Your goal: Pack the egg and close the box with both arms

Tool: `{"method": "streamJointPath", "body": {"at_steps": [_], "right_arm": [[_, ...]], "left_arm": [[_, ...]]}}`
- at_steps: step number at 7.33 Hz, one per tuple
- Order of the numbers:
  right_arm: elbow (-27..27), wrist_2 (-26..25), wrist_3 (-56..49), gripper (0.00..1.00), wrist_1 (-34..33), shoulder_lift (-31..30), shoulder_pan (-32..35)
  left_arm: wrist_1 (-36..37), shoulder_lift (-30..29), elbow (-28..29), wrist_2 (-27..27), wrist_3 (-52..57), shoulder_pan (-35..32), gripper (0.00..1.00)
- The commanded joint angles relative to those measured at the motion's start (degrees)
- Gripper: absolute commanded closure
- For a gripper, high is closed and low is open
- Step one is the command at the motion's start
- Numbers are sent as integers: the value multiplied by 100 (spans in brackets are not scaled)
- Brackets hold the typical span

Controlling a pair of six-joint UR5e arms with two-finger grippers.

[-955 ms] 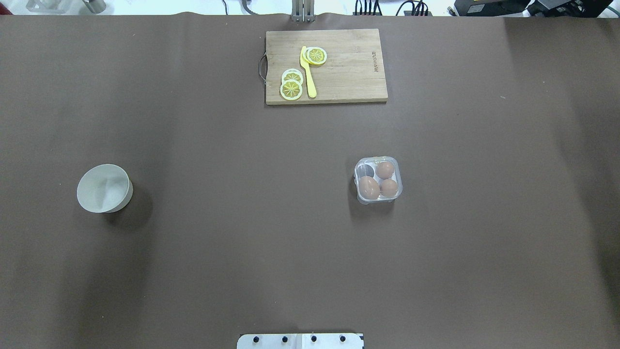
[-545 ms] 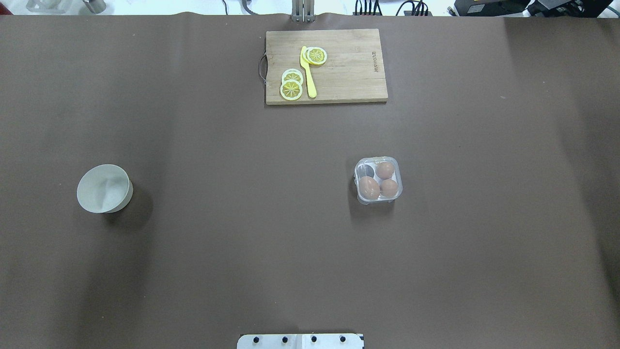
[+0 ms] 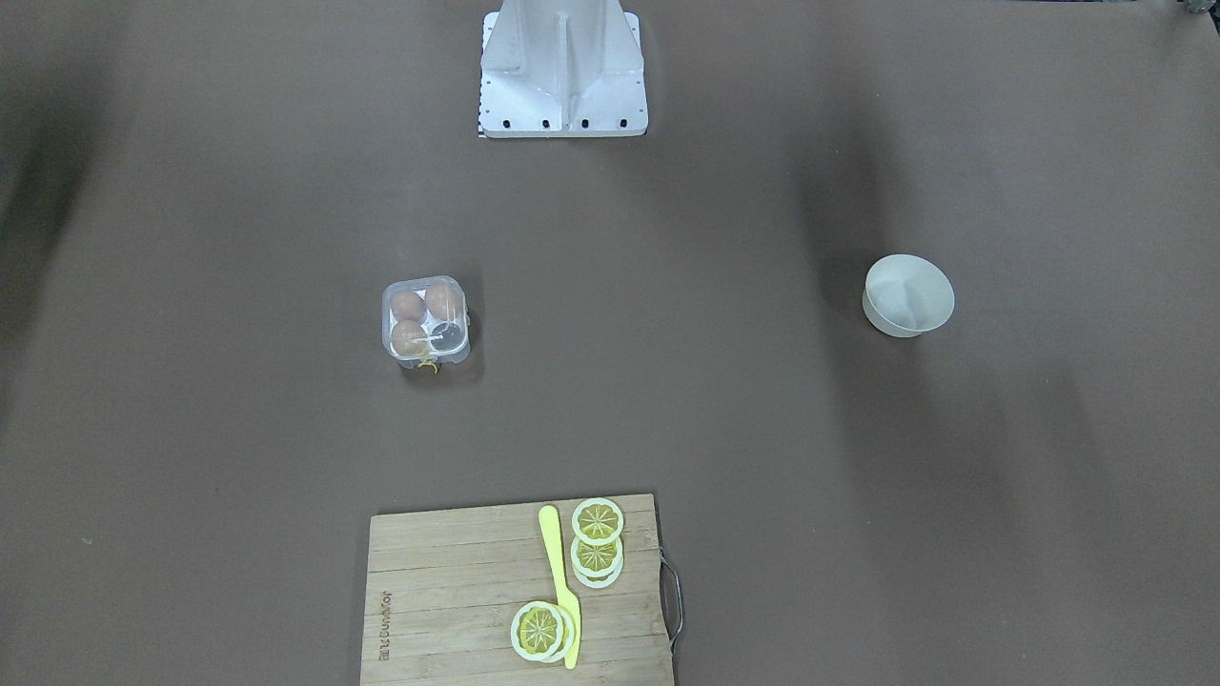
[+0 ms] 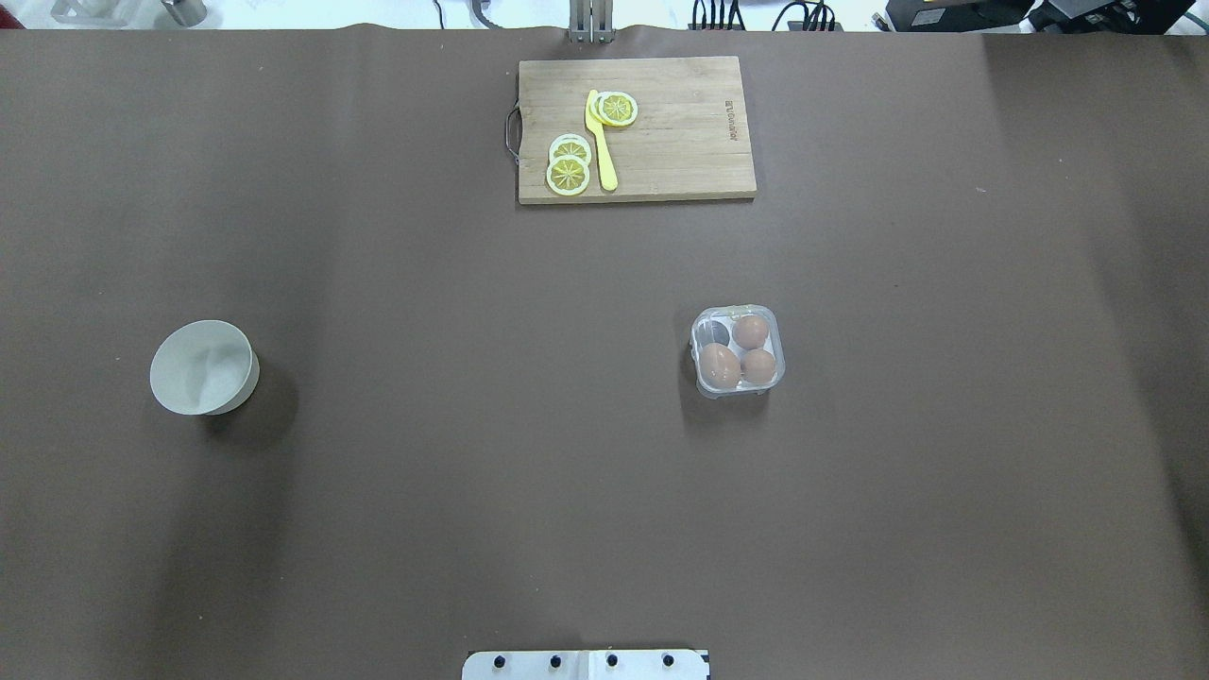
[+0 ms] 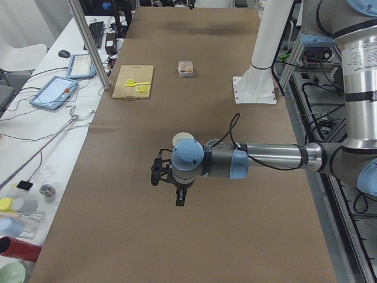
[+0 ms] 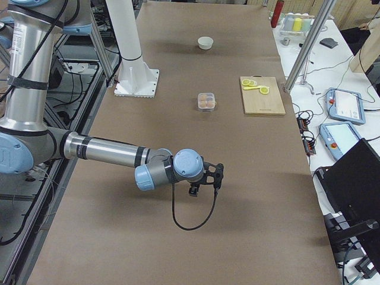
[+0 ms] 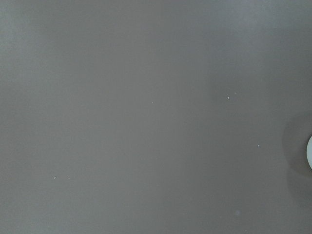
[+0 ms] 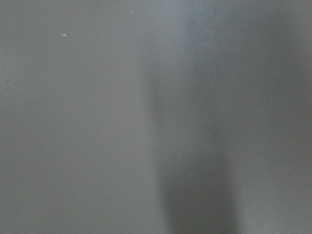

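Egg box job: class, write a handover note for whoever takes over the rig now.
Left gripper and right gripper: over the table, far from the box; open or shut cannot be told.
Box: three eggs inside, fourth cup looks empty, lid looks down.
Bowl: empty.
Done, it seems: egg packed, box closed.
Left: check the lid is latched.

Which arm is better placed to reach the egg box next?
Right, probably. The box lies in the robot's right half of the table, the bowl in its left; the right arm and left arm are both away from it.
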Motion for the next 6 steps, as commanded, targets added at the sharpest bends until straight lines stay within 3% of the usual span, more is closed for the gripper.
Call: {"method": "streamJointPath", "body": {"at_steps": [1, 6], "right_arm": [[18, -520, -12, 0, -330, 180, -63], [-61, -1365, -724, 0, -1755, 1094, -3]], "left_arm": [[1, 2, -1, -1, 0, -17, 3], [1, 20, -19, -1, 0, -26, 3]]}}
